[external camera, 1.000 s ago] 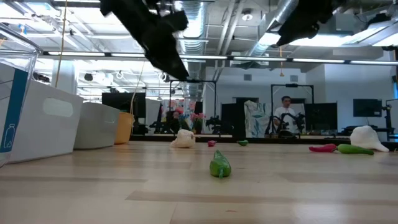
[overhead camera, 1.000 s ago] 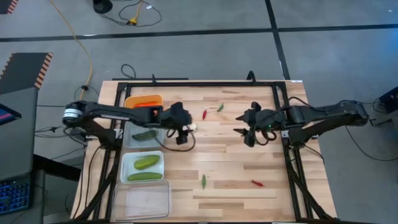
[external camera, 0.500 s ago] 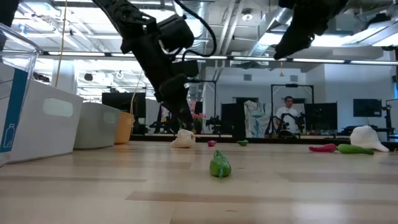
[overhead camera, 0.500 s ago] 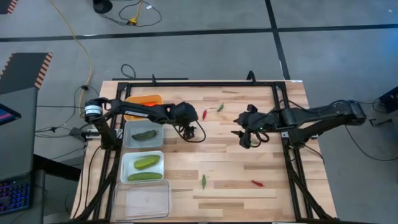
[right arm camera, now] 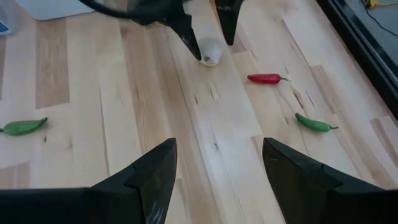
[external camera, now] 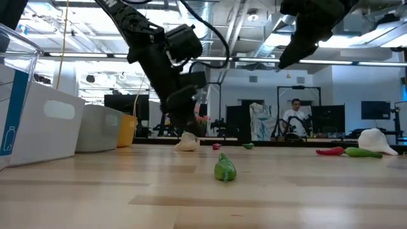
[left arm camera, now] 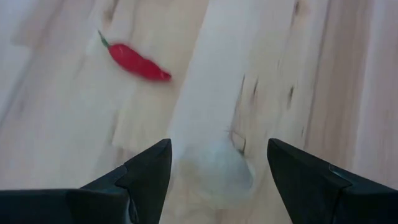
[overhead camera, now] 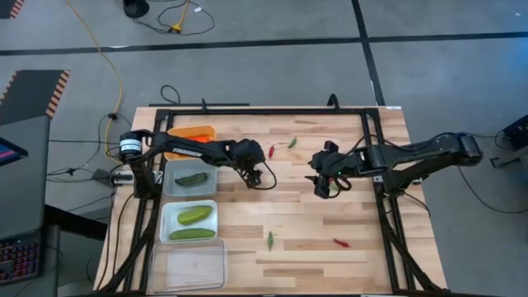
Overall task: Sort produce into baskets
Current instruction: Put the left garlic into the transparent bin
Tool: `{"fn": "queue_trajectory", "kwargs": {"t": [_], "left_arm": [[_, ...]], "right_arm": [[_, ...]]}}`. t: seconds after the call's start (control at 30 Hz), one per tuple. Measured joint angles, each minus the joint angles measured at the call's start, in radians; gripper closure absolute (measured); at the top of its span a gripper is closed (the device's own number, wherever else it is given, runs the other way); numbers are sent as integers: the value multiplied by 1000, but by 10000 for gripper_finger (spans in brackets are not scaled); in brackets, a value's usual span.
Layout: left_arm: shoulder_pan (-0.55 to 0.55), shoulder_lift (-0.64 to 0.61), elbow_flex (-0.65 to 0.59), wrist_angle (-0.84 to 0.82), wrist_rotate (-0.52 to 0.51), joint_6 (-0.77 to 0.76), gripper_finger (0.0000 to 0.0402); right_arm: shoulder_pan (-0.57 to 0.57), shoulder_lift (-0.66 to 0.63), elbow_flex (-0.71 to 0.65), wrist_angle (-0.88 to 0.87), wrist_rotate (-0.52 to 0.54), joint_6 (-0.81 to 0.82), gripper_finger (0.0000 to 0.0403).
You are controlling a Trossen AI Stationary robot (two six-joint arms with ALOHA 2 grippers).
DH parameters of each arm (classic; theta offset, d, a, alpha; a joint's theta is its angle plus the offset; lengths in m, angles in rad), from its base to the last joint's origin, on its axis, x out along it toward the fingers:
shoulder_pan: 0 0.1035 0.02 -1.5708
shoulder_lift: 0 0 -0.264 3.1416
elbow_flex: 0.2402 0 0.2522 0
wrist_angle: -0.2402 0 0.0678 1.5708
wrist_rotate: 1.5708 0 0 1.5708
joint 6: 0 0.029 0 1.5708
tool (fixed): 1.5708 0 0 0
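Observation:
A whitish garlic bulb [left arm camera: 219, 177] lies on the wooden table left of centre. My left gripper [overhead camera: 256, 171] slants down over it, open, with one finger on each side of the bulb and a gap showing. The right wrist view shows the same bulb [right arm camera: 210, 53] between those fingers. My right gripper [overhead camera: 318, 185] hangs open above the table's middle, holding nothing. Along the left edge stand the orange basket [overhead camera: 191, 132], the grey basket [overhead camera: 170, 186] with one cucumber, the white basket [overhead camera: 167, 223] with two cucumbers, and the clear basket [overhead camera: 188, 266].
A red chili [overhead camera: 271, 152] and a green chili [overhead camera: 292, 142] lie just beyond the garlic. Another green chili [overhead camera: 270, 240] and a red one [overhead camera: 341, 243] lie toward the near edge. A black frame [overhead camera: 373, 132] borders the table. A person shows far off in the room [external camera: 294, 121].
My left gripper has come down from above the table and moved toward the right and near edges, until its open fingers stand around the garlic bulb. My right gripper has sunk a little and drifted toward the table's left. The garlic has stayed in place.

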Motion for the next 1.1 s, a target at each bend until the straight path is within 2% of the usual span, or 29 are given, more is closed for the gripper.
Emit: {"fn": "queue_trajectory", "kwargs": {"t": [0.37, 0.47, 0.67, 0.77, 0.9, 1.1], "left_arm": [[0, 51, -1, -3, -28, -4, 157], [0, 52, -1, -24, -29, -6, 182], [0, 52, -1, -27, -29, -5, 255], [0, 52, -1, -27, -27, -8, 276], [0, 37, 27, -98, 62, -24, 275], [-34, -37, 156, -341, 193, -47, 266]], "right_arm": [[-5, -1, 1, -5, -2, 0, 138], [-5, -2, 1, -5, -2, 0, 138], [-5, -2, 1, -6, -2, 0, 138], [-5, -2, 1, -6, -2, 0, 138], [-5, -2, 1, -7, -2, 0, 138], [-5, -2, 1, -7, -2, 1, 138]]}}
